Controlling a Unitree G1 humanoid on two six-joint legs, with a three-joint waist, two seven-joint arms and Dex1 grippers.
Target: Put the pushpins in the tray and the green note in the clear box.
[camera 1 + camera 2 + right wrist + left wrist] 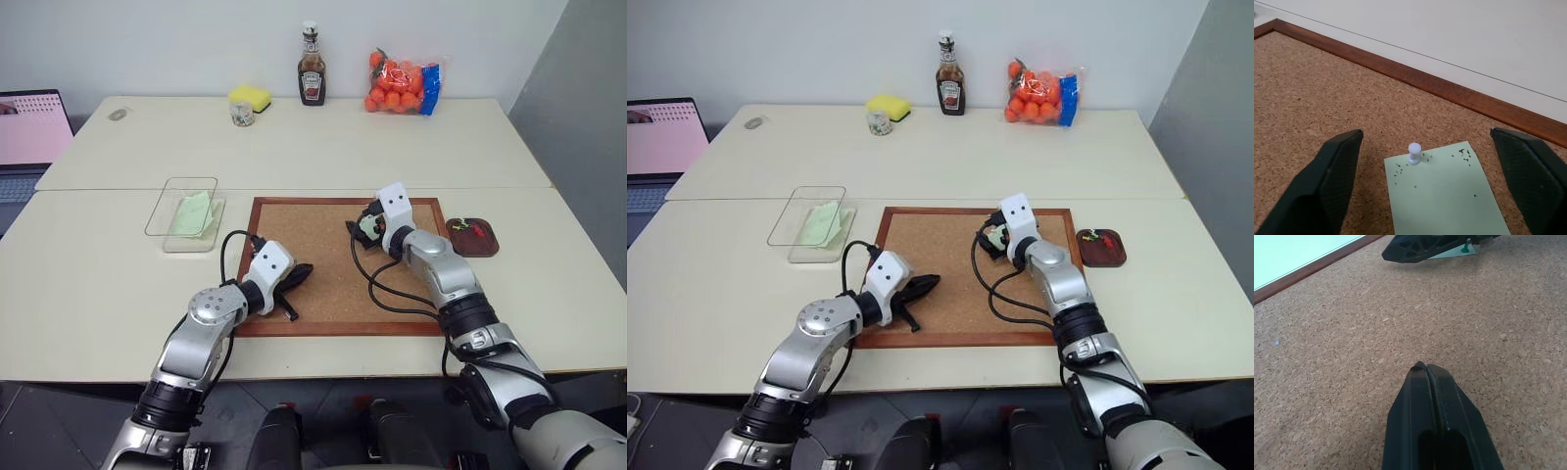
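So the right claw [1422, 181] is spread wide over the far right part of the wood-framed corkboard [323, 284], fingers either side of a small pale green paper note [1444, 196] that's pinned down by one tiny pale-headed pushpin [1414, 152] near its far corner and a green one elsewhere. I'd say the move here is to pull the pale pin: centre the fingers on the head, pinch only the head and not the paper, and lift straight up so the thin sheet doesn't tear or drag along.

The left claw [1432, 377] is squeezed shut on nothing, hovering above bare cork near the board's front left.

Head view gives the layout: small dark brown rounded tray [473, 238] with a few coloured pins in it, just off the board's right edge, and the see-through plastic box [186, 212] off its left edge, already holding a pale green slip. The right wrist view is what shows the pale pin and the little dark specks on the note; from the head that spot is mostly hidden behind the claw.
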